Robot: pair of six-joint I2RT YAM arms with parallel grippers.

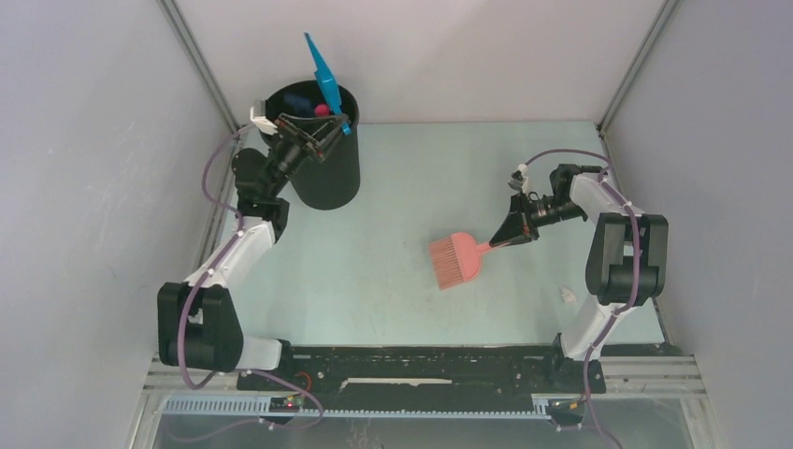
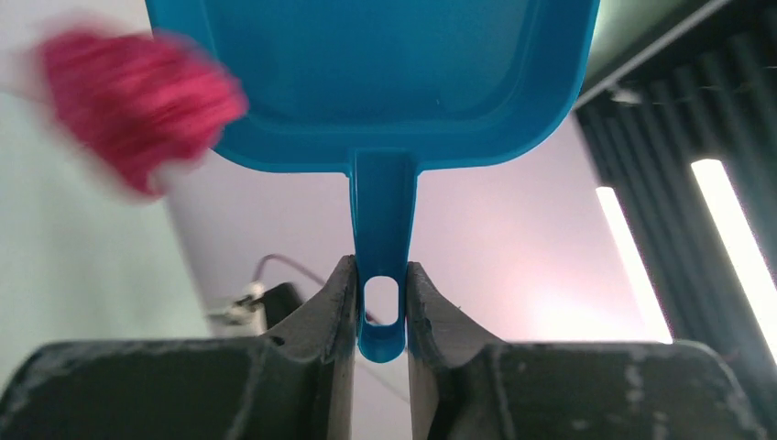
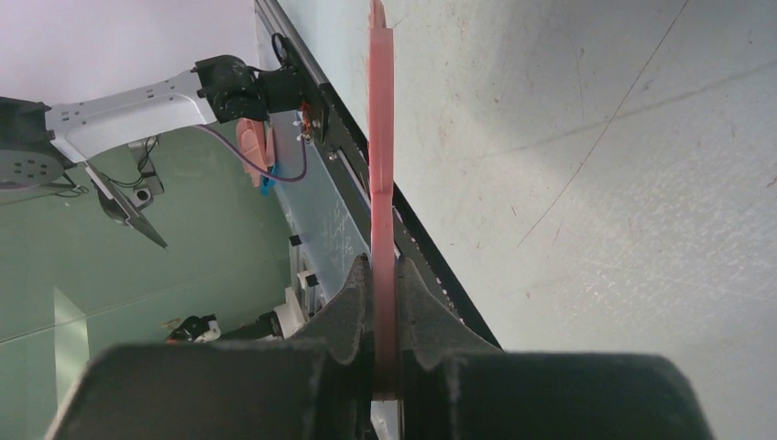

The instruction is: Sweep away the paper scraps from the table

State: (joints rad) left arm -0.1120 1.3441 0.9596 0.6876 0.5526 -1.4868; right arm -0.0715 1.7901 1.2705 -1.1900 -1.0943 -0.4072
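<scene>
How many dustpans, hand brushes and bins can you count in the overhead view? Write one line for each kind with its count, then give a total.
Blue plastic dustpan: 1
Pink bristled hand brush: 1
Black round bin: 1
Total: 3

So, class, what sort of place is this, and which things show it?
Probably a lab robot test cell: left arm and right arm bolted at the edge of a plain table, enclosed by blank panel walls on metal rails.

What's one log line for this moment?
left gripper: shut on dustpan tipped over bin | right gripper: shut on brush over table | magenta scrap: at bin mouth
</scene>
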